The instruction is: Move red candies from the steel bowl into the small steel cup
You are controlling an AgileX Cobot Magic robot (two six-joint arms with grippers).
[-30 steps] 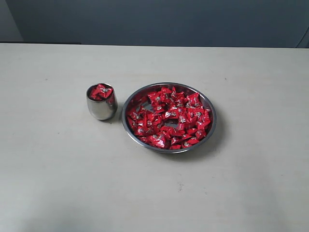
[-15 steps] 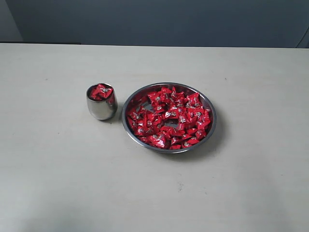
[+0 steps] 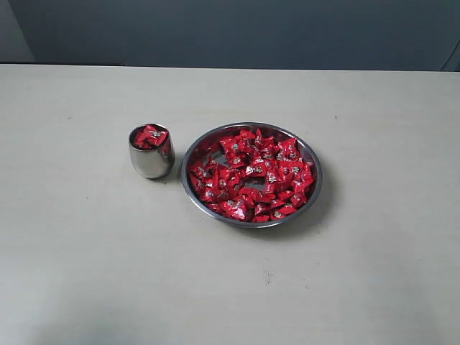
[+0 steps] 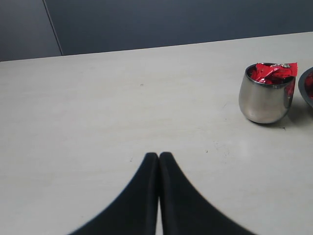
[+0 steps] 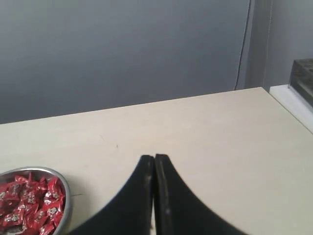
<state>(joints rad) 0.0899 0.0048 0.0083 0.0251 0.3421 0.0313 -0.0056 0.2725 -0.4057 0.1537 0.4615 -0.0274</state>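
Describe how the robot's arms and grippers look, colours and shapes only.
The left gripper is plain matt black: two smooth curved halves, broad at the base, tapering to narrow rounded tips. The right gripper looks the same, its tips slightly squarer. No cables, markings or labels show. The arms themselves appear in no view.

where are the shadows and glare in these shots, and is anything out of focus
Exterior view: soft even light; the steel bowl throws a faint shadow to its lower right. Left wrist view: mild sheen on the small steel cup; the left gripper is a dark, soft-edged blur. Right wrist view: the right gripper looks the same; no glare.
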